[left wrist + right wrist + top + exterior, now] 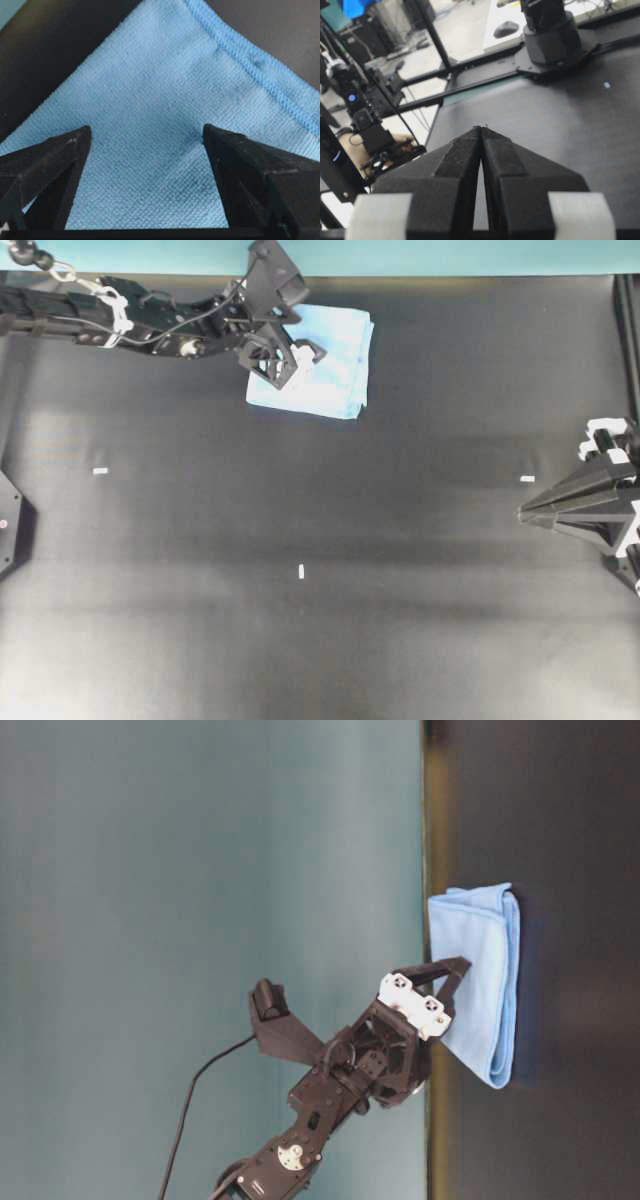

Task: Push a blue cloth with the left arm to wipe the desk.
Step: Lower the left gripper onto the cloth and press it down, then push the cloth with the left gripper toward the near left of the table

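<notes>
The pale blue cloth (335, 365) lies folded on the black desk (300, 640) near its far edge, close to the teal strip (450, 255). My left gripper (292, 360) stands over the cloth's left part, jaws open, with both fingertips pressed down on the fabric. In the left wrist view the cloth (160, 90) fills the gap between the spread fingers of the left gripper (146, 131). The table-level view shows the left gripper (455, 982) touching the cloth (480, 950). My right gripper (525, 510) rests at the right edge, shut and empty (481, 129).
Small white tape marks sit on the desk at the left (100, 471), middle (301, 572) and right (527, 479). A black frame post (625, 320) runs along the right edge. A black arm base (10, 520) is at the left edge.
</notes>
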You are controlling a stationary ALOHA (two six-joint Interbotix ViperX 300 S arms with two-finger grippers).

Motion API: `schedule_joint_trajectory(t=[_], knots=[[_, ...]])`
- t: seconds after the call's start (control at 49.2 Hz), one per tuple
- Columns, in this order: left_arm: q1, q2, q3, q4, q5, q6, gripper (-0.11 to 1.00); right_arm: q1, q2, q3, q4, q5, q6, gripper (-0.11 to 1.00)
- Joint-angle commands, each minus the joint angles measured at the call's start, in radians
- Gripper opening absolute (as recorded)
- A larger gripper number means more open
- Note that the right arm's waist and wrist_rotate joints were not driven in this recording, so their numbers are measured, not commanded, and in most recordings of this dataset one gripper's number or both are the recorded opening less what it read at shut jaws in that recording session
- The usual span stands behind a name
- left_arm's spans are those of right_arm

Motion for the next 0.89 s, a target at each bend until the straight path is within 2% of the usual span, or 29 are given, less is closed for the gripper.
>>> schedule_joint_trajectory(t=[0.0, 0.386, 0.711, 0.874], knots=[[-0.006, -0.005, -0.006, 0.003, 0.006, -0.002, 0.87, 0.0, 0.005, -0.003, -0.002, -0.003, 0.0, 0.0], [-0.035, -0.017, 0.051, 0.003, 0.034, -0.002, 0.87, -0.002, 0.002, -0.002, 0.0, -0.003, 0.0, 0.0], [-0.087, -0.107, 0.201, 0.003, 0.017, -0.003, 0.87, 0.0, -0.014, 0.003, 0.0, 0.005, -0.002, 0.0], [-0.163, -0.169, 0.293, 0.003, 0.009, -0.005, 0.87, 0.0, -0.023, 0.014, 0.0, 0.005, 0.0, 0.0]])
